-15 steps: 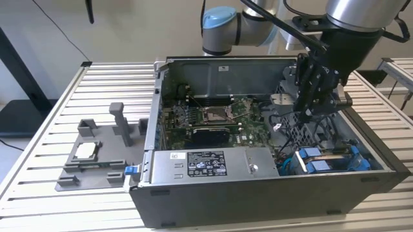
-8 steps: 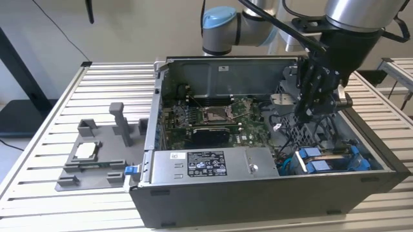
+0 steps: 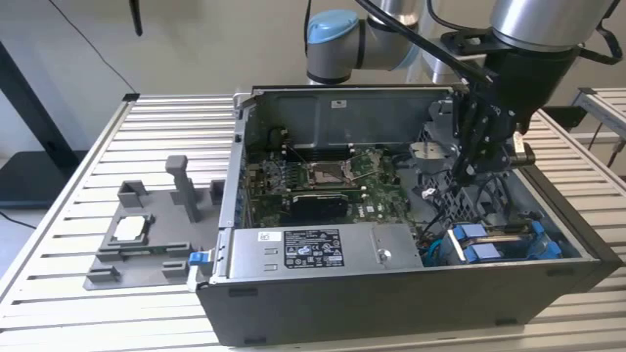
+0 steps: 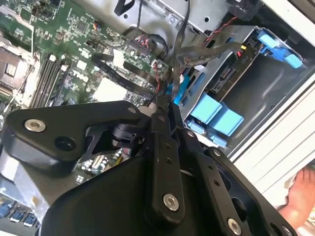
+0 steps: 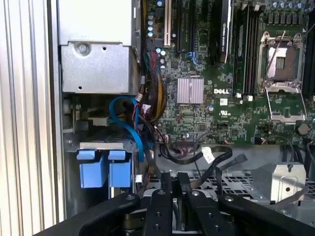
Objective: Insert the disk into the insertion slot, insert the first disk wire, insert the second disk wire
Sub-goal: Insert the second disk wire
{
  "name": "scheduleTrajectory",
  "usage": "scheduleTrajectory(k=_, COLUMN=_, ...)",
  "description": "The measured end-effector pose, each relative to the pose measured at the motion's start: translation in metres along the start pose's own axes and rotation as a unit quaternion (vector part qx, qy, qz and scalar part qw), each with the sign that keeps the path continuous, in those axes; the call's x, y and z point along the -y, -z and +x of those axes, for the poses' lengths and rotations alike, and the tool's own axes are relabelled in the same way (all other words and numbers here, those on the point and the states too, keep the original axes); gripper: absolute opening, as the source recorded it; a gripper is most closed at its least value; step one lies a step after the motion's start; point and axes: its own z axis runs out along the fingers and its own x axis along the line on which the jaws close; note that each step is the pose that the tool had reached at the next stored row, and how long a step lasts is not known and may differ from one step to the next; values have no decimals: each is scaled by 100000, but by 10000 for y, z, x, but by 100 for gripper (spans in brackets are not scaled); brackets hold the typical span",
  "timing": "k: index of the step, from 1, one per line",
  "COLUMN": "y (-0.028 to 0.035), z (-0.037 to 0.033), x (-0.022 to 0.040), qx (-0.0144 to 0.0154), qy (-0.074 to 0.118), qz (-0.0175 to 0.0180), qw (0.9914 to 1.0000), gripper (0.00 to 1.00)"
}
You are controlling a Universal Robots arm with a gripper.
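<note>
Gripper [image 3: 462,174] hangs above the cables beside the insertion slot [image 3: 501,242], jaws pinched together (grasp unclear); the second wrist view catches a hand [image 4: 301,194] beyond the slot.

The arm [image 3: 543,26] reaches steeply down, its tool [image 5: 174,179] hanging with fingers drawn together

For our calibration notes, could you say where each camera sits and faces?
Exterior view: off the arm, looking down into the open grey metal computer case; arm, gripper show.
First wrist view: on the wrist, facing the green circuit board; gripper shows.
Second wrist view: likewise; gripper shows.
Both wrist views share bright blue plastic tabs.
</note>
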Motion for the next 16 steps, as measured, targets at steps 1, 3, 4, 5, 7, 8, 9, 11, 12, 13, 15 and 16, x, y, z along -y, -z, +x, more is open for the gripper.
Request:
scheduleTrajectory(k=1, y=0, z=0, x=0, qx=-6, qy=-1, qz=1, qw=100000, gripper=17)
scheduleTrajectory(k=3, y=-1, z=0, x=3, qx=-4, qy=-9, qz=-12, qw=100000, gripper=16)
scheduleTrajectory(k=4, y=-2, z=1, x=5, qx=5, qy=-13, qz=-24, qw=100000, gripper=16)
scheduleTrajectory(k=5, y=-3, z=4, x=10, qx=9, qy=-14, qz=-68, qw=100000, gripper=16)
scheduleTrajectory(k=7, y=-4, z=10, x=29, qx=3, qy=-31, qz=-253, qw=100000, gripper=16)
scheduleTrajectory(k=8, y=-6, z=13, x=39, qx=5, qy=-40, qz=-325, qw=99999, gripper=16)
scheduleTrajectory(k=9, y=-7, z=17, x=56, qx=4, qy=-48, qz=-465, qw=99999, gripper=16)
scheduleTrajectory(k=11, y=-10, z=20, x=82, qx=12, qy=-49, qz=-619, qw=99998, gripper=16)
scheduleTrajectory(k=12, y=-10, z=20, x=82, qx=10, qy=-58, qz=-621, qw=99998, gripper=16)
scheduleTrajectory(k=13, y=-10, z=20, x=82, qx=10, qy=-61, qz=-620, qw=99998, gripper=16)
scheduleTrajectory(k=15, y=-9, z=20, x=85, qx=-1, qy=-53, qz=-623, qw=99998, gripper=16)
scheduleTrajectory(k=16, y=-9, z=20, x=86, qx=3, qy=-54, qz=-623, qw=99998, gripper=16)
